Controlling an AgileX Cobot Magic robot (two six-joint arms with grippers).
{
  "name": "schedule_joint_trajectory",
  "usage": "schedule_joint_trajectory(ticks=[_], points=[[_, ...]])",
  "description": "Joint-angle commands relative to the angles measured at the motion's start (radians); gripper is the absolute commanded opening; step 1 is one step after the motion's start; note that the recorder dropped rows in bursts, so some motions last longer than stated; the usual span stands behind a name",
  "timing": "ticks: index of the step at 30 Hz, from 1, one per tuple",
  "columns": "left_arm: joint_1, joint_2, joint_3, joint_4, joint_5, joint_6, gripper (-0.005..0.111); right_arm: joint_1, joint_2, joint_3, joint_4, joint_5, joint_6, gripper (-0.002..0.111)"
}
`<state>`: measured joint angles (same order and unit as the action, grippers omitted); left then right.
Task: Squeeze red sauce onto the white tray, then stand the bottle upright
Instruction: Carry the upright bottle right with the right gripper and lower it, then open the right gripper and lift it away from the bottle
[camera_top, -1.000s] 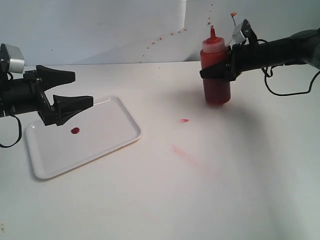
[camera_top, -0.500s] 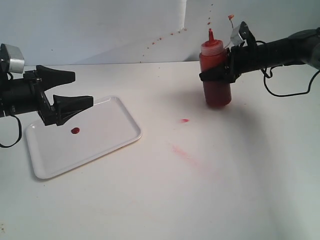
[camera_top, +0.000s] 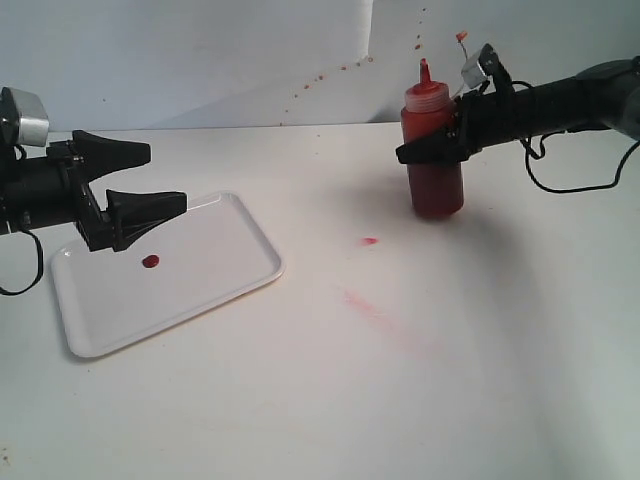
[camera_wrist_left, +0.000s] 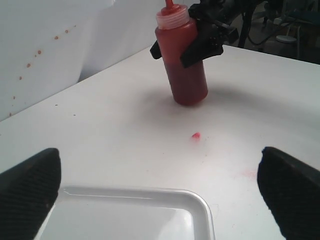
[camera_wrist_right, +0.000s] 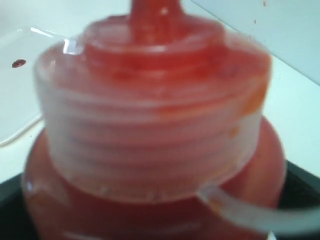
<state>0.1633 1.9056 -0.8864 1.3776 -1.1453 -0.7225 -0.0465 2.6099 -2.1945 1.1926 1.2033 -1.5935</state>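
Exterior overview; bottle (camera_top: 435, 190) in all 3 views

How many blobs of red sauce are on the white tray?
1: a small round red sauce blob on the white tray, near the left gripper, which may hide others.

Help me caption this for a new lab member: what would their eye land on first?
The red-filled bottle comes first, standing upright on the table at far right with the right gripper around its middle. Next is the white tray at left, carrying one small blob of red sauce by the open left gripper. Faint reddish smears mark the table between them.
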Motion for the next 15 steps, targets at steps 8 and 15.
schedule_joint_trajectory(ticks=[8, 15], points=[[0.000, 0.004, -0.002, -0.002, 0.002, -0.002, 0.105, -0.012, -0.003, -0.005, 0.021, 0.018, 0.061, 0.097], [0.000, 0.004, -0.002, -0.002, 0.002, -0.004, 0.105, -0.056, -0.003, -0.005, 0.021, 0.018, 0.112, 0.097]])
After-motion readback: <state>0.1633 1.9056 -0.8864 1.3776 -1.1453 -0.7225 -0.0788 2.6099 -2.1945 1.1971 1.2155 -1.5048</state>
